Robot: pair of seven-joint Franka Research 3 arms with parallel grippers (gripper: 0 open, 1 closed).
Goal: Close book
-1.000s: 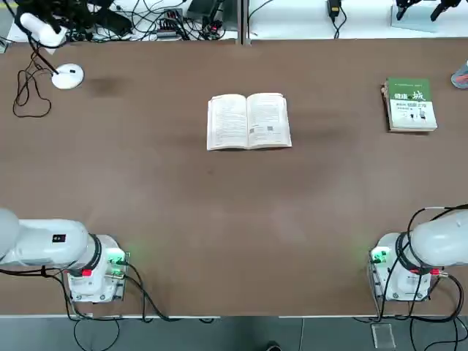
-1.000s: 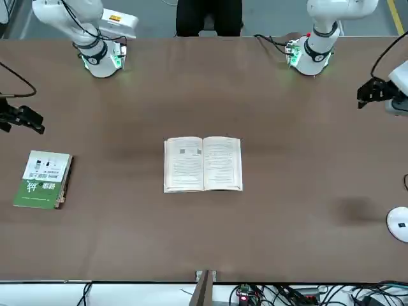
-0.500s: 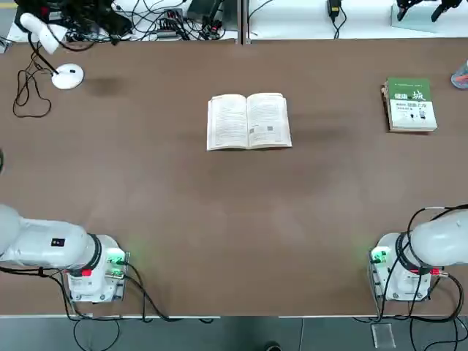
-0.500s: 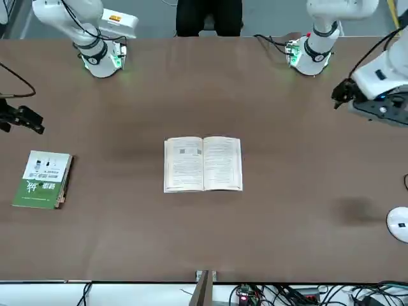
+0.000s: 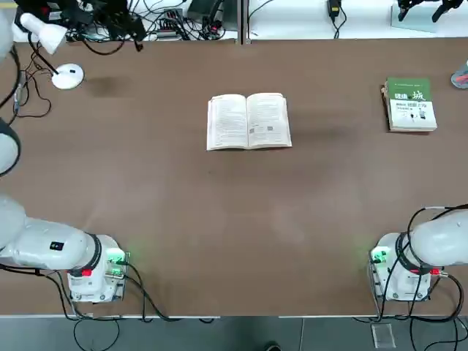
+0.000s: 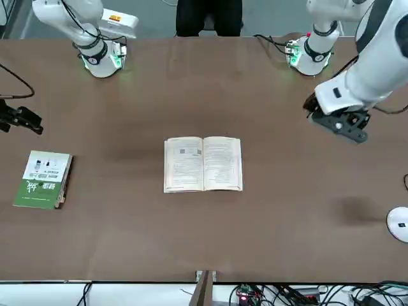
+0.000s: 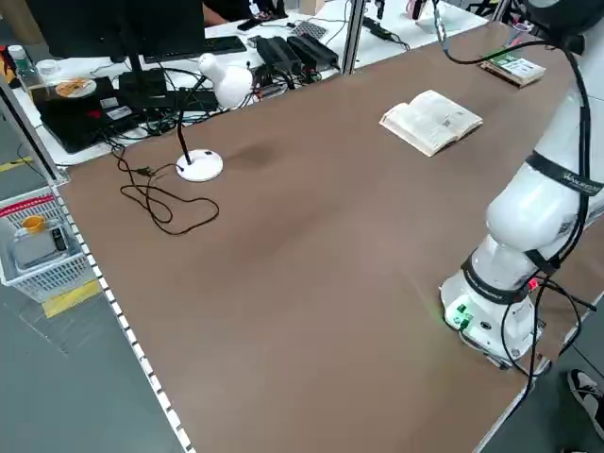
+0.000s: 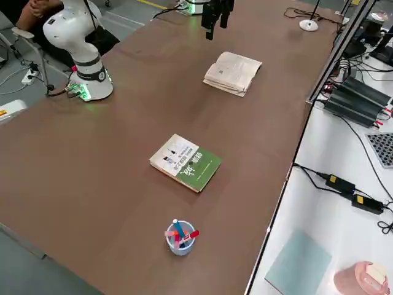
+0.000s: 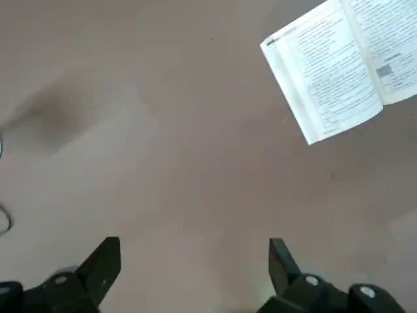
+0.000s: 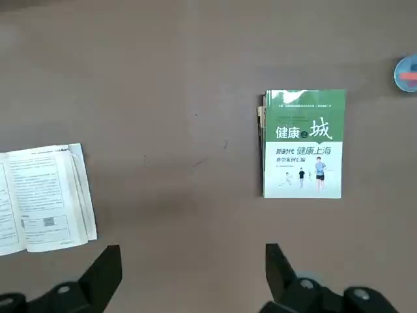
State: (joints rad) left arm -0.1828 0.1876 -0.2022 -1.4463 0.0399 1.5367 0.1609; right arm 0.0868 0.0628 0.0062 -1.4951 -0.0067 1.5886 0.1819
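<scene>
The book (image 5: 248, 121) lies open and face up in the middle of the brown table, cream printed pages showing (image 6: 203, 164) (image 7: 431, 120) (image 8: 233, 72). My left gripper (image 6: 312, 107) hangs in the air well above the table, off to the book's left and apart from it. Its wrist view shows both fingers spread wide around nothing (image 9: 192, 267), with the book (image 9: 345, 65) farther off. My right gripper (image 10: 192, 270) is open too, held high over the table's far right (image 6: 19, 119), and touches nothing. The book (image 10: 42, 199) also shows in that wrist view.
A closed green-and-white book (image 5: 410, 104) (image 10: 303, 143) lies at the far right. A cup of pens (image 8: 179, 236) stands beyond it. A white desk lamp (image 5: 66, 75) with a cable sits at the far left. A person (image 6: 209, 16) sits behind the arm bases.
My left arm has swung in from the table's left side toward the book, gripper still open. The right gripper and the book have not moved.
</scene>
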